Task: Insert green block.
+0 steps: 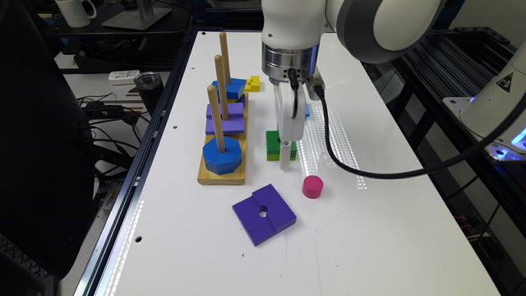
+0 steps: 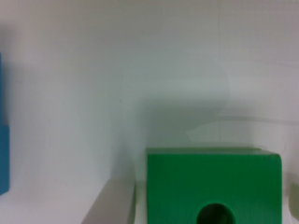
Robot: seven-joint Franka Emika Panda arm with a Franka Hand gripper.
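The robot's white claw (image 1: 286, 158) is down at the small green wooden block with a hole (image 2: 212, 186). Its fingers (image 2: 110, 205) are closing, one on each side of the block.

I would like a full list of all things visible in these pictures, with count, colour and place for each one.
green block: 1, green, on the table under the gripper.
purple square: 1, purple, lying flat near the table's front.
pink cylinder: 1, pink, beside the purple square.
peg board: 1, wooden, three upright pegs, at the exterior view's left of the green block.
blue octagon: 1, blue, on the nearest peg.
purple block: 1, purple, on the middle peg.
blue block: 1, blue, on the farthest peg.
yellow block: 1, yellow, behind the board.
table: 1, white.
gripper: 1, white, fingers around the green block.
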